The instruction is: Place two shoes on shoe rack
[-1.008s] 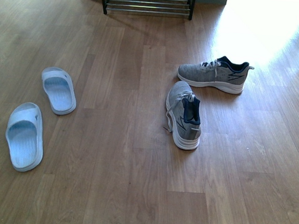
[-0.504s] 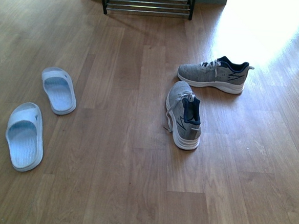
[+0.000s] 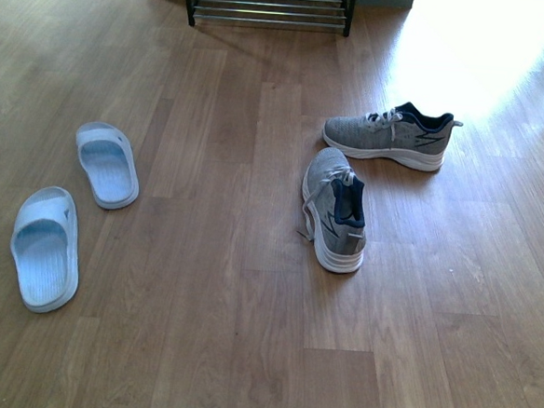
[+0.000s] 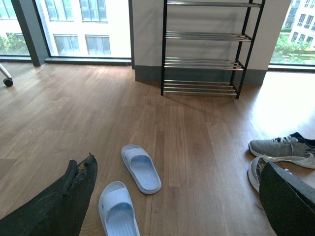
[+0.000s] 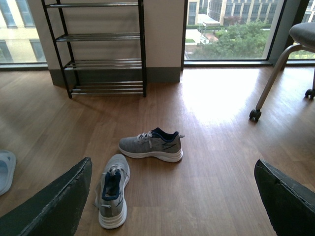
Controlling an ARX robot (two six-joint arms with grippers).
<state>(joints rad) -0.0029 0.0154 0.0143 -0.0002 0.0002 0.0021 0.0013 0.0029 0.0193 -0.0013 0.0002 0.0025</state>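
**Nothing on the rack yet: all shoes lie on the floor**

Front view: the rack [image 3: 267, 12] stands at the far edge of the floor [image 3: 243, 351], and the bars of it that show carry nothing. Two grey sneakers lie right of the middle. The far sneaker [image 3: 386, 134] lies crosswise, and the near sneaker [image 3: 335, 211] just beside it has its heel toward the robot. Two blue slides [image 3: 107, 164] lie well apart from them on the left side. Neither arm shows here.

Left wrist view: the left gripper [image 4: 177, 164] has its fingers [image 4: 74, 191] spread wide with nothing between them. It hangs above the floor between the slides and the sneakers. All the rack's tiers that show are bare.

Right wrist view: the right gripper [image 5: 173, 166] is likewise spread wide and holds nothing. Both sneakers lie below and ahead of it, with the rack well beyond.

As I judge it, the task has not begun. Each of two shoes has yet to be grasped, carried to the rack and set on a tier.
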